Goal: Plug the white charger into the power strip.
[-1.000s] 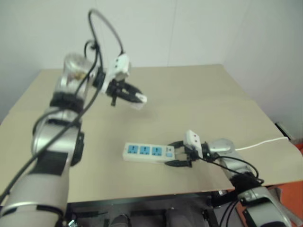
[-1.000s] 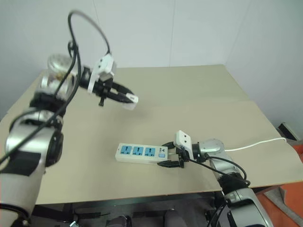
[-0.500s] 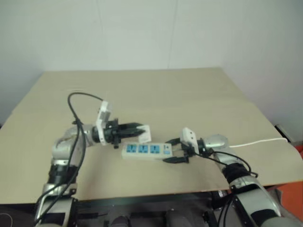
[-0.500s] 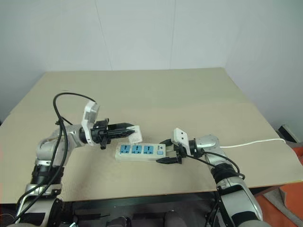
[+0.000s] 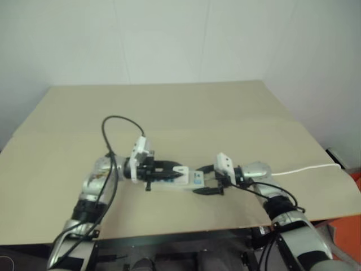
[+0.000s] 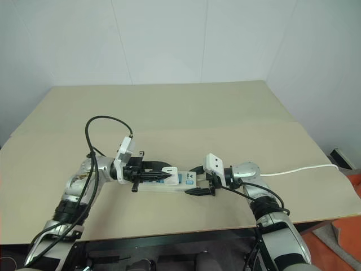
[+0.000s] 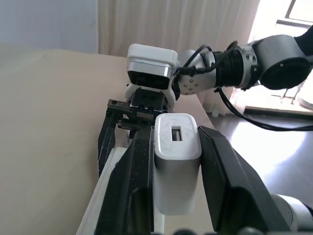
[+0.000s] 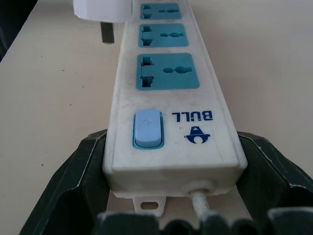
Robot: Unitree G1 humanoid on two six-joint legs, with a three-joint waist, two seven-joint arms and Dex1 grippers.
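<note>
Tabletop (image 6: 225,113): charger (image 7: 176,161) between left hand (image 7: 171,191) fingers.

The left claw (image 7: 177,205) has lowered the white charger (image 7: 176,169) over the power strip (image 8: 172,93).

A beige table (image 6: 186,107) stands against plain white walls (image 6: 169,39); pale curtains (image 7: 176,24) perhaps beside a bright window (image 7: 301,10).

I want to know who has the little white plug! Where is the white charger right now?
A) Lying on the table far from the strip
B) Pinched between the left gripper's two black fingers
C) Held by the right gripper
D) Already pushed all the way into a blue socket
B: the left wrist view shows the white charger squeezed between the left gripper's black fingers, while its prong hangs in the air beside the power strip.
</note>
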